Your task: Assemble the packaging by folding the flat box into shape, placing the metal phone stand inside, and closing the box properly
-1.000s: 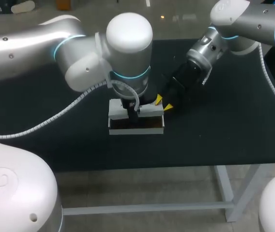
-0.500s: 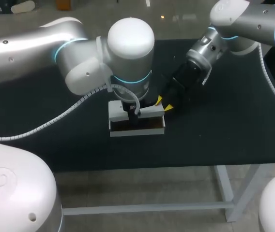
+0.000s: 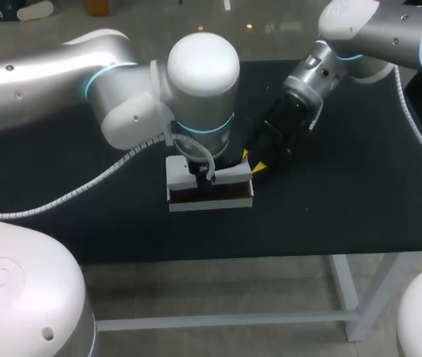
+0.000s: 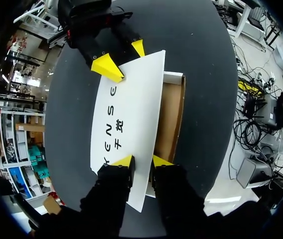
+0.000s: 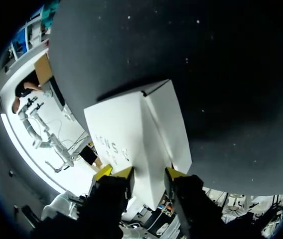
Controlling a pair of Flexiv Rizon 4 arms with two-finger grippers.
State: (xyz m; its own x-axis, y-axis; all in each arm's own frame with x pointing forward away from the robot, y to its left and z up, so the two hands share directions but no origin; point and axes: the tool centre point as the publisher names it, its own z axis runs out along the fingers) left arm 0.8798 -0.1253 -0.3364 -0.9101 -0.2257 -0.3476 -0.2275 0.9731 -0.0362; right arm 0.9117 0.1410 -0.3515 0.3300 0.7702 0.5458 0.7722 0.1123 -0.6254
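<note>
A white box (image 3: 209, 192) with a brown inside (image 4: 171, 114) lies at the middle of the black table (image 3: 345, 201). Its printed lid (image 4: 126, 114) stands half raised over the opening. My left gripper (image 4: 142, 160) comes down from above and is part open astride the lid's near long edge, one finger on the printed face and one on the inner side. My right gripper (image 3: 252, 162) is at the box's right end. Its fingers stand open astride the lid's end corner (image 5: 149, 134), and its yellow tips (image 4: 106, 67) show at the far end in the left wrist view. I see no phone stand.
My left arm's wrist (image 3: 202, 89) hangs over the box and hides its back part in the head view. Bare black tabletop lies to the left (image 3: 62, 178) and right of the box. The table's front edge (image 3: 218, 259) is close below it.
My left arm has shifted a little to the right over the box. My right gripper's fingers have spread slightly at the lid's end. The box has barely moved.
</note>
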